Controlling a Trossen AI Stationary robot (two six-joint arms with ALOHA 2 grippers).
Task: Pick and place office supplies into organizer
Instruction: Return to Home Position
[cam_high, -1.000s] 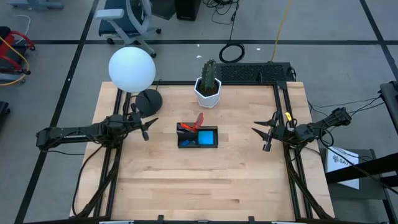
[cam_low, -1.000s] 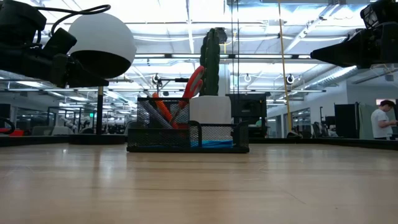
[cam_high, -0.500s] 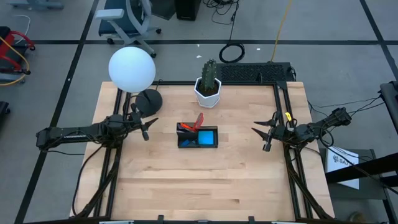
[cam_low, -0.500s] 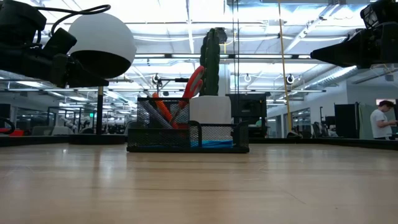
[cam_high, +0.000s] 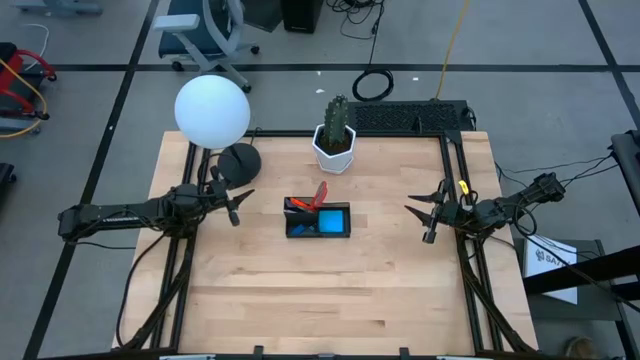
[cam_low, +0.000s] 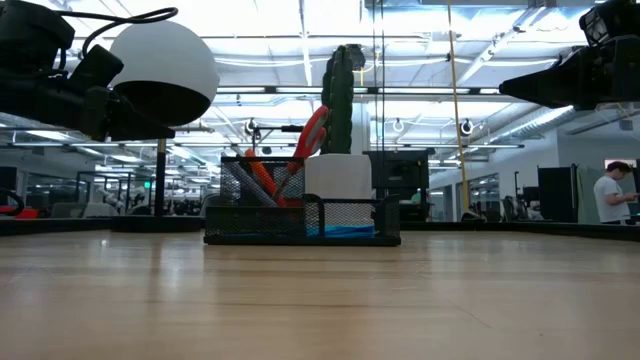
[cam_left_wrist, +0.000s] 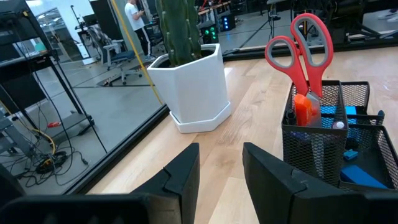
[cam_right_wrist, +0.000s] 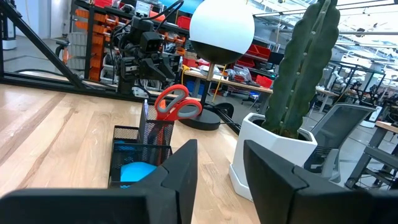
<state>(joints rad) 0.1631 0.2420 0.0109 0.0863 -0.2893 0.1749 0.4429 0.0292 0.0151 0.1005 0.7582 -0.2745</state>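
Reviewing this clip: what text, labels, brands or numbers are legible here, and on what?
No text reads clearly in any view.
White sheet beside the table's right edge: dark print, too small to read.
Organizer, scissors, cactus pot: no markings visible.

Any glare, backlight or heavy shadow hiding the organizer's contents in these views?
High view: even light, organizer plainly lit, lamp globe blown white. Low view: ceiling lights backlight it, mesh dark, yet red scissors show; tabletop has sheen. Wrist views: no glare on it.
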